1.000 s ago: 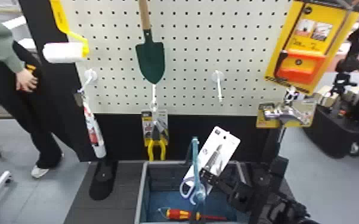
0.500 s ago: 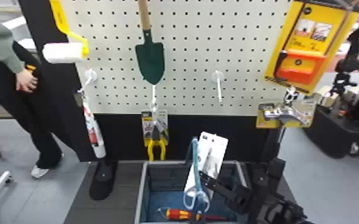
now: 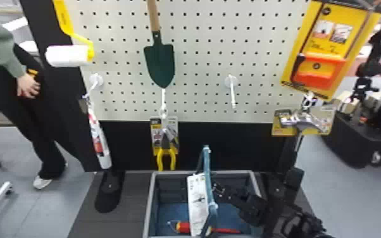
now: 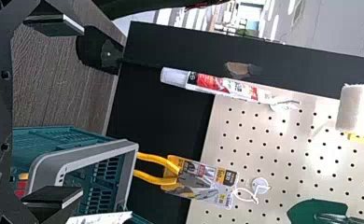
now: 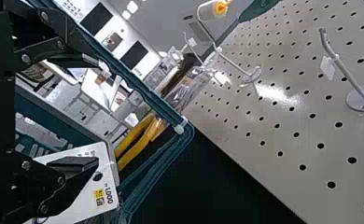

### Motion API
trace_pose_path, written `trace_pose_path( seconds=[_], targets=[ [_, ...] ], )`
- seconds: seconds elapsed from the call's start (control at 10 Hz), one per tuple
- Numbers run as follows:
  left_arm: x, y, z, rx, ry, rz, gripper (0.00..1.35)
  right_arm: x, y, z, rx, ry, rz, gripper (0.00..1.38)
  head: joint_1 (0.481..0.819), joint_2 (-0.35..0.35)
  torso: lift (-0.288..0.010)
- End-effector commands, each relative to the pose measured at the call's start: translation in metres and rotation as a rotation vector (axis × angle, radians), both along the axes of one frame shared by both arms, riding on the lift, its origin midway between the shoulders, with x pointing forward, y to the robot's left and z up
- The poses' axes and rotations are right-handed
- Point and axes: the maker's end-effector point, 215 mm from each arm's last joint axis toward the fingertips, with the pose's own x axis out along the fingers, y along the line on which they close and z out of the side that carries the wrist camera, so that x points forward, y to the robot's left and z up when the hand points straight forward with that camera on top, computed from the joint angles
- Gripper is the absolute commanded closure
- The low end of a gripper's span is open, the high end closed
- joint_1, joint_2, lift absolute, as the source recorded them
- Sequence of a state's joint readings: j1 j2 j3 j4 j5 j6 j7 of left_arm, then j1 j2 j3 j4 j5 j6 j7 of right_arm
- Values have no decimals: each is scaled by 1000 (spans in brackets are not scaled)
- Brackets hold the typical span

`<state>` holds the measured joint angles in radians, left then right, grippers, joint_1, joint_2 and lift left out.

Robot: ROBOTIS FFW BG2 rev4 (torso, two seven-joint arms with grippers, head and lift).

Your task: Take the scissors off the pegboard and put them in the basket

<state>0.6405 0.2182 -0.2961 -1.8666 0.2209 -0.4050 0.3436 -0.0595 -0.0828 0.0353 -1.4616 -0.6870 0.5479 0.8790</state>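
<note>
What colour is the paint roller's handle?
The roller's handle is bright yellow, seen best in the head view.

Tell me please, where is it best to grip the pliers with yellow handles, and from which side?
Probably the two yellow handles, from the front: they point down below the card, which hangs from a hook above, and the black panel is behind.

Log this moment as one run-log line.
scissors card: in basket, by raised handle | right claw: open, near card | left claw: open | one pegboard hook: bare
</note>
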Motion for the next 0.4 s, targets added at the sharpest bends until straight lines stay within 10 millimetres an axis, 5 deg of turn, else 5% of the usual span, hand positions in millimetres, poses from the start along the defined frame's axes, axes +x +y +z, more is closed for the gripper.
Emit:
trace_pose_path(
  seconds=[0.0, 0.3],
  targets=[
    [0, 0, 0, 0, 1, 0, 101, 0, 0, 0, 2, 1, -1, 510, 549, 0, -100],
    [0, 0, -2, 1, 4, 0, 101, 0, -1, -1, 3, 1, -4, 510, 549, 0, -100]
  ],
)
